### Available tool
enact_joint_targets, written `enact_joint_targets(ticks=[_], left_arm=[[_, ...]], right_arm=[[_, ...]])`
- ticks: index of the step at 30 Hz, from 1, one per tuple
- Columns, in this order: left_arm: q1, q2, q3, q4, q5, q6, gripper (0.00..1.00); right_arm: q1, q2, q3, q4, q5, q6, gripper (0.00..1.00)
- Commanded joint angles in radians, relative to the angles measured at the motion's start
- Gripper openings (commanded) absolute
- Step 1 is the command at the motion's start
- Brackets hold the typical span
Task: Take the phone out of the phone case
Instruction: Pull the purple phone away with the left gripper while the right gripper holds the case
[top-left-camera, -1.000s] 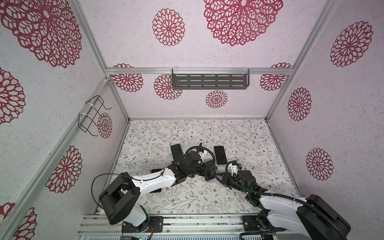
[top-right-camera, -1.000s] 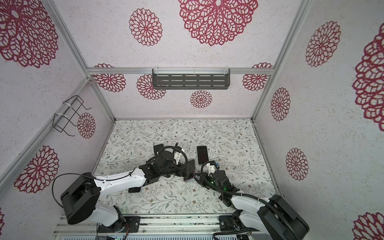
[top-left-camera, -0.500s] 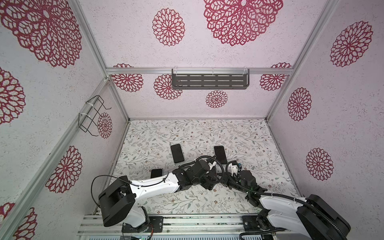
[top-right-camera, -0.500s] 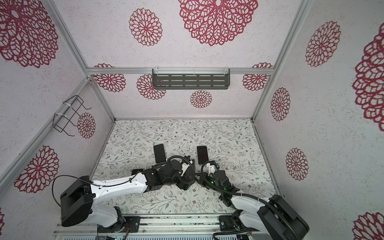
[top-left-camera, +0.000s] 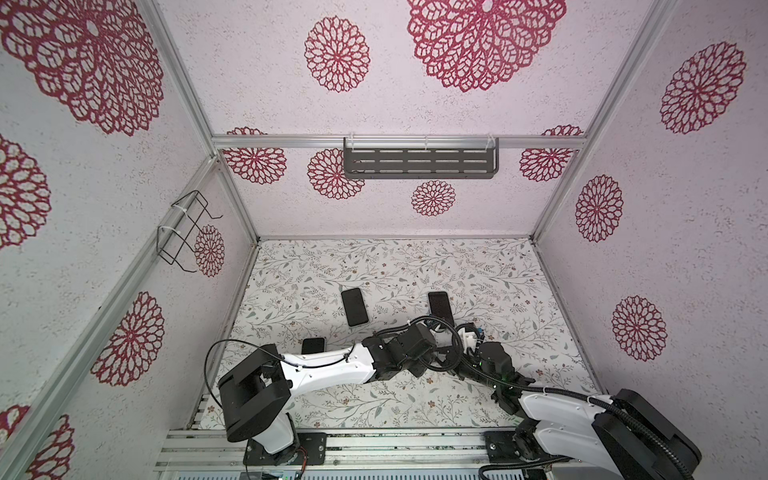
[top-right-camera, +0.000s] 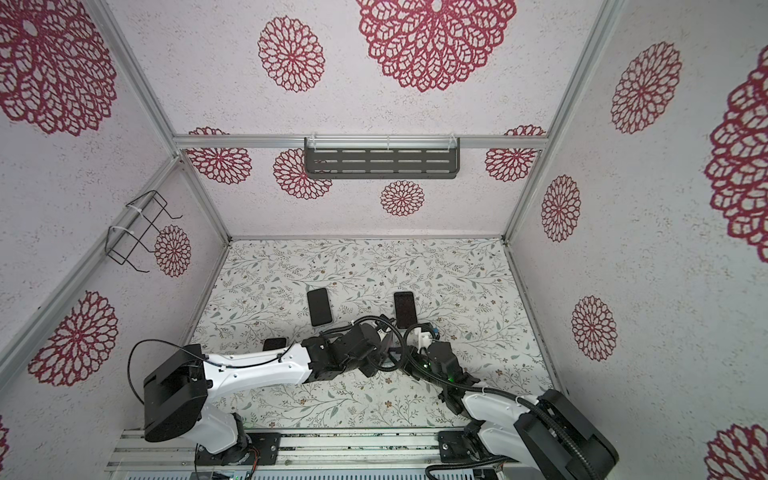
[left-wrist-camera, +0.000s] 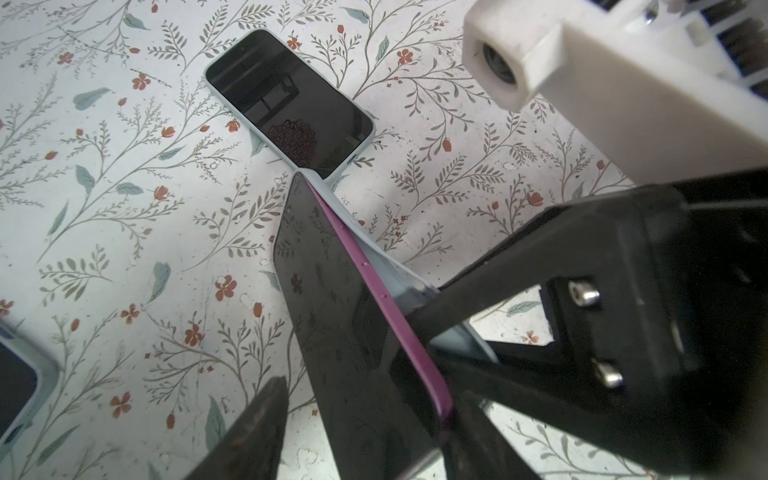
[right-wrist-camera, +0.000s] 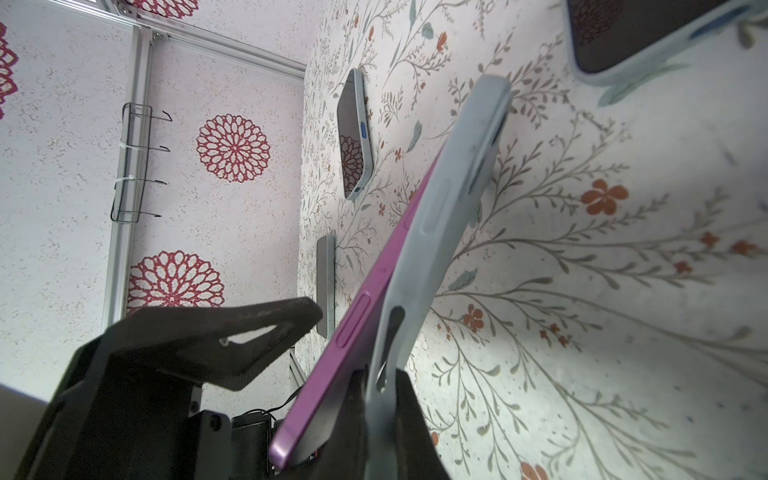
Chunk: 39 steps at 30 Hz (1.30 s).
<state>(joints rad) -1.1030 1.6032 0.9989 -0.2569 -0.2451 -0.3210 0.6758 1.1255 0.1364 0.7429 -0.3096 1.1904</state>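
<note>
Near the middle of the floral bench (top-left-camera: 374, 266), the right end effector (right-wrist-camera: 380, 395) is clamped tight on a loose edge of the pale grey phone case (right-wrist-camera: 449, 199), held tilted above the surface. The purple phone (right-wrist-camera: 361, 307) sits partly peeled out, one long side clear of the case. Straddling the phone, the left end effector (left-wrist-camera: 365, 415) stands partly open, one finger (right-wrist-camera: 257, 316) off the screen. Another cased handset (left-wrist-camera: 291, 99) lies flat nearby.

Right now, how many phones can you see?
4. Left phone and right phone lie flat mid-table; near phone is half hidden behind the left arm; purple phone is raised, partly out of its grey case.
</note>
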Motion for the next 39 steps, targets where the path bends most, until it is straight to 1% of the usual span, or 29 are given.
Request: enact_joint_targets(ticks=[1,4,7,10,13,16,20,23,29,33,39], left_arm=[[-0.013,0.015,0.011,-0.003,-0.069,0.031,0.52],[-0.021,0.029,0.004,0.020,-0.079,0.036,0.44],[-0.028,0.039,0.003,0.043,-0.067,0.036,0.33],[-0.041,0.044,0.003,0.058,-0.059,0.037,0.29],[-0.047,0.043,-0.004,0.081,-0.036,0.015,0.21],[-0.060,0.041,-0.009,0.091,-0.061,0.012,0.12],[-0.061,0.040,-0.011,0.111,-0.041,-0.002,0.00],[-0.065,0.039,-0.009,0.117,-0.030,-0.016,0.00],[-0.067,-0.040,-0.032,0.076,-0.098,-0.032,0.00],[-0.080,-0.142,-0.064,-0.022,-0.199,-0.042,0.00],[-0.137,-0.262,-0.089,-0.296,-0.422,-0.102,0.00]], right_arm=[[0.005,-0.030,0.005,0.126,-0.011,0.016,0.00],[0.005,-0.027,0.005,0.133,-0.015,0.020,0.00],[0.005,-0.032,0.002,0.132,-0.015,0.022,0.00],[0.005,-0.042,-0.001,0.125,-0.012,0.021,0.00],[0.005,-0.051,-0.003,0.116,-0.009,0.023,0.00],[0.005,-0.066,-0.003,0.109,-0.005,0.022,0.00],[0.005,-0.082,-0.003,0.089,-0.001,0.020,0.00],[0.005,-0.089,-0.007,0.084,0.000,0.021,0.00],[0.005,-0.115,-0.017,0.056,0.010,0.020,0.00],[0.005,-0.147,-0.017,-0.035,0.038,0.005,0.00],[0.001,-0.210,-0.029,-0.188,0.110,-0.005,0.00]])
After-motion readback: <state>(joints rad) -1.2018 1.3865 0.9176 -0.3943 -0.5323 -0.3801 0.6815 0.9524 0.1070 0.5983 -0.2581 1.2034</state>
